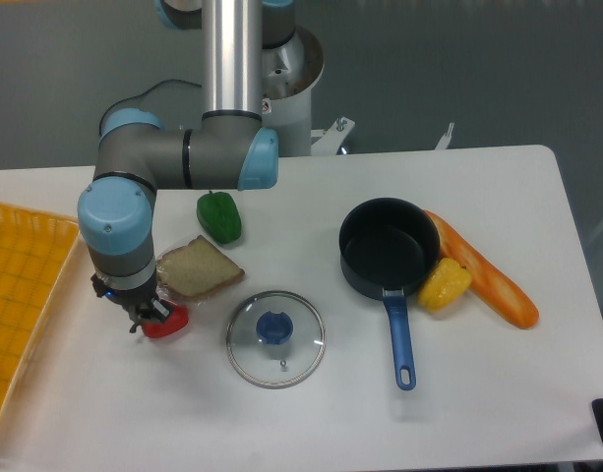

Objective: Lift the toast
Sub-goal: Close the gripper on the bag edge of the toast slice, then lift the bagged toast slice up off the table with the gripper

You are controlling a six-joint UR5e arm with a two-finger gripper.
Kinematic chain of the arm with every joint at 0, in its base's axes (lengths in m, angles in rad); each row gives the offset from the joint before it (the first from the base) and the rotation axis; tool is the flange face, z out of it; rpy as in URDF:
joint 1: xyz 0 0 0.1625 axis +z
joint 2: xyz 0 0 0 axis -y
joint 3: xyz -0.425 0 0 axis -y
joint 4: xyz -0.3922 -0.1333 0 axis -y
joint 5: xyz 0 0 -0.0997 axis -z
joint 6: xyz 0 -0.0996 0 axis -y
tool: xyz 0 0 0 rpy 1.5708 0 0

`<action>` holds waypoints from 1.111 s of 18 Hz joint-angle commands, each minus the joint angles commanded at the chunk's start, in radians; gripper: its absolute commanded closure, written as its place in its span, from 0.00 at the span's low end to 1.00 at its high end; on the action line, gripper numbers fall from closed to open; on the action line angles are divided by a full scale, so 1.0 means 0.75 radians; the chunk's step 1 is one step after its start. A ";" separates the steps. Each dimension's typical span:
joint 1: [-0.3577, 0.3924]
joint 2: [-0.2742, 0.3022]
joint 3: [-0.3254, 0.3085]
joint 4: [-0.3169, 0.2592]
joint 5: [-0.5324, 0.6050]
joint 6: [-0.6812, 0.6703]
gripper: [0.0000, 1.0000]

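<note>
The gripper (144,317) is hanging low at the left edge of the toast (198,267), which is lying flat on the table (498,393) beside a red object (169,321). Finger state cannot be told. Next likely needs lifting.

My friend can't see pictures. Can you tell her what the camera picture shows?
A robot arm's gripper hangs low over a red item, beside the left end of the toast. Nearby on the white table are a green pepper, glass lid and black pot.
</note>
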 joint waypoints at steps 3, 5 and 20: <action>0.020 0.031 0.018 -0.047 0.000 0.045 1.00; 0.029 0.039 0.047 -0.096 0.002 0.090 1.00; 0.116 0.129 0.135 -0.340 0.012 0.384 1.00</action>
